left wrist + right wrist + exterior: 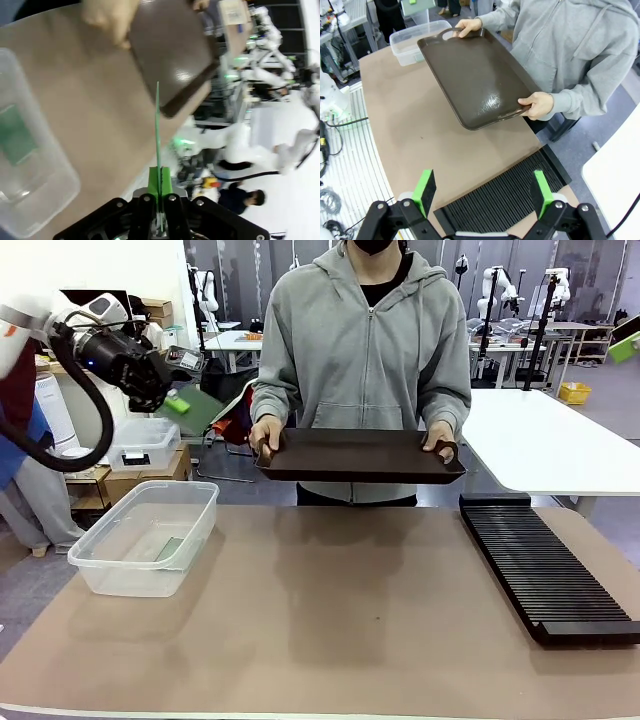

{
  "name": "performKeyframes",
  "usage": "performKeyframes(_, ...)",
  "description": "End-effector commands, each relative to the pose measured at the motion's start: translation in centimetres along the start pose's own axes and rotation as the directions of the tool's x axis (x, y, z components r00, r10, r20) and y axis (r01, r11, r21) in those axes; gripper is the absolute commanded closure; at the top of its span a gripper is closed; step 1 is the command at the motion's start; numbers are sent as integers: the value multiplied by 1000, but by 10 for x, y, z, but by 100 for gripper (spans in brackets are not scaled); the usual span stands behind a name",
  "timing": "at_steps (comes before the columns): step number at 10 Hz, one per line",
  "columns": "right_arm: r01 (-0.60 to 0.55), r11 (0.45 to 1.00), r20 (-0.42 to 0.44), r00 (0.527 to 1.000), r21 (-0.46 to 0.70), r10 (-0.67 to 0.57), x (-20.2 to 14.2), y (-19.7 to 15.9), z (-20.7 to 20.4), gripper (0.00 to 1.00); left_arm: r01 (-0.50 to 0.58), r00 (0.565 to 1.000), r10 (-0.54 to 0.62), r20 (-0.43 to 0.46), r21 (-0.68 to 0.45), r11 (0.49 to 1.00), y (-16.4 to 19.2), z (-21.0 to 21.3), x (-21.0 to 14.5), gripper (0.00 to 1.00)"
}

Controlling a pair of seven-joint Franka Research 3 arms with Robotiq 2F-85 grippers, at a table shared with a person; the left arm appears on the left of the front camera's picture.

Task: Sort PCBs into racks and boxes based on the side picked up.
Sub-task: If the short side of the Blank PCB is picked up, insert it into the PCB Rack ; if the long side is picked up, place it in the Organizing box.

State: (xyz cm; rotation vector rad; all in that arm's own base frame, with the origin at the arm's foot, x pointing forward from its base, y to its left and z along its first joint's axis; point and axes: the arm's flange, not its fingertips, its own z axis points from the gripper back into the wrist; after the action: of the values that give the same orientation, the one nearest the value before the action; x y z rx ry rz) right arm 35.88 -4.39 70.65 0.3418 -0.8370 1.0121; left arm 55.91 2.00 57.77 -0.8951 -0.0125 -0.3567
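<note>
Shut on one edge of a PCB (197, 408): left gripper (158, 392), raised high off the table's (330, 640) left side, beyond the far end of the tub (135, 588). In the left wrist view, seen edge-on, sticking straight out from between the green pads, long axis in line with the fingers. Down and toward the robot from there: the tub, nearest of the two places to this arm, with a second PCB (168, 548) flat on its floor toward the right side. Along the table's right edge, well apart from the held board: the rack (545, 575), long axis running away from the robot. Above its near end: right gripper (483, 186), spread wide, holding nothing. At the far edge, mid-table: a bare brown tray (360, 455), tilted, gripped at both ends by the person's hands (265, 432). Probably a short drop if bound for the tub, with nothing between. If bound for the rack, a long reach across the table, passing close under or in front of the tray and into the right arm's space.
</note>
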Motion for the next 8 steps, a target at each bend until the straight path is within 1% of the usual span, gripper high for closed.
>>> performKeyframes(1,-7,1000,11,1000,17,7,0,1,-2,0,35,999,-36,4,208,978,12,-9,-7,97)
performKeyframes(2,-7,1000,11,1000,17,7,0,1,-2,0,27,1000,-26,-7,282,959,23,-9,-10,97)
performKeyframes(3,-7,1000,11,1000,17,7,0,1,-2,0,16,1000,-7,-27,332,943,34,-13,-13,97)
performKeyframes(7,-7,1000,11,1000,17,7,0,1,-2,0,-42,997,65,-38,430,902,67,-33,-24,97)
performKeyframes(8,-7,1000,11,1000,17,7,0,1,-2,0,-49,996,76,-47,423,905,71,-42,-28,97)
